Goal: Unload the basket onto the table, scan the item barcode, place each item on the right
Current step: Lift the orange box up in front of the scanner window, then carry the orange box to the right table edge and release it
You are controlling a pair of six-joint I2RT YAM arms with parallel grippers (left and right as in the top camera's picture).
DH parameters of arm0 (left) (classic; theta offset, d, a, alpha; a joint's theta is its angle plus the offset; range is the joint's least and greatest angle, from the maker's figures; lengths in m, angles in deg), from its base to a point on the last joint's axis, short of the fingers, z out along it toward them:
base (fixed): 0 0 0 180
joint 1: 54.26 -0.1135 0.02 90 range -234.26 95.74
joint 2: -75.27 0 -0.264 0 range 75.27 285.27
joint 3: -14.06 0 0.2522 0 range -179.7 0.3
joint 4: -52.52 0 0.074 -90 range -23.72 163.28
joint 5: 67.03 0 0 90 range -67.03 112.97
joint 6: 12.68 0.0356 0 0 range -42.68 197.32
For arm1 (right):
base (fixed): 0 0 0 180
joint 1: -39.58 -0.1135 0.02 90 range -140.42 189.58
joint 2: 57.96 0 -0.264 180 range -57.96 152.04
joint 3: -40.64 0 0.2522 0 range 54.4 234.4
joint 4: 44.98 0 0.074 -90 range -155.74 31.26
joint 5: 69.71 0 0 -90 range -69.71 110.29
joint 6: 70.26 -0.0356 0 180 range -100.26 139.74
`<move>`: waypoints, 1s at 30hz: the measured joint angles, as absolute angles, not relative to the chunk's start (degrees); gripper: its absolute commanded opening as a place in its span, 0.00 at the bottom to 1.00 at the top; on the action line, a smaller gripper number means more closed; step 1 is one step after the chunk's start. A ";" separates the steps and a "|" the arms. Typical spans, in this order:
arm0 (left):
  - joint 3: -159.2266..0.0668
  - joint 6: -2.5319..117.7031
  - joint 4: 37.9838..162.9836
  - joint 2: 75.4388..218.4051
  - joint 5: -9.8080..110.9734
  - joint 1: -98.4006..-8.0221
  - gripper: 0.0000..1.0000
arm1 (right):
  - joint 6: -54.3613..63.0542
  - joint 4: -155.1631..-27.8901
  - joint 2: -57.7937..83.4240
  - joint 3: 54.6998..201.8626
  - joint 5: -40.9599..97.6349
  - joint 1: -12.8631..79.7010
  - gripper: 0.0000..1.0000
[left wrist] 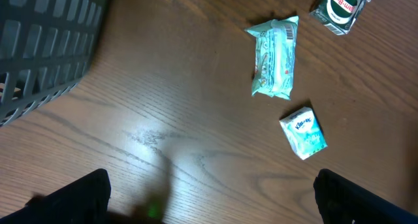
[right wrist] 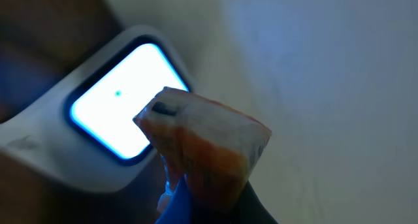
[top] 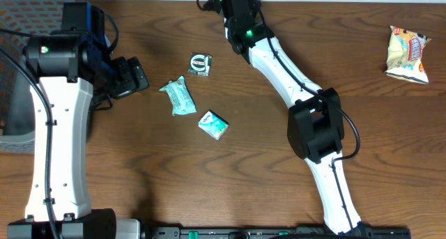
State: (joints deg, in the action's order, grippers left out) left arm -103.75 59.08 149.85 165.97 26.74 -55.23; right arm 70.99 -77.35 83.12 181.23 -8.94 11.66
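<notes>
Facing lit scanner [right wrist: 111, 106], orange packet [right wrist: 209, 145], right-wrist view only

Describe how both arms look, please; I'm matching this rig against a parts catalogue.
Both arms share one build: white shells on the long links, black housings at the joints. The left arm and right arm each carry thin black cables along the links and a small green light on a joint housing. The left gripper is black.
</notes>
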 measured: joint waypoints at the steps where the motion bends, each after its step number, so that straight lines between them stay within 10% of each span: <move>1: -103.75 59.08 149.85 165.97 26.74 -55.23 0.98 | 71.34 -77.94 83.12 181.23 -8.31 11.66 0.01; 20: -103.75 59.08 149.85 165.97 26.74 -55.23 0.98 | 62.31 -81.26 82.07 181.21 -7.28 13.76 0.01; 30: -103.75 59.08 149.87 165.97 26.74 -55.23 0.98 | 41.83 -106.12 72.47 181.84 -4.31 34.48 0.01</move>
State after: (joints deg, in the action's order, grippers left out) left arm -103.75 59.08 149.87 165.97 26.74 -55.23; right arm 41.83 -106.12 72.47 181.84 -4.31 34.48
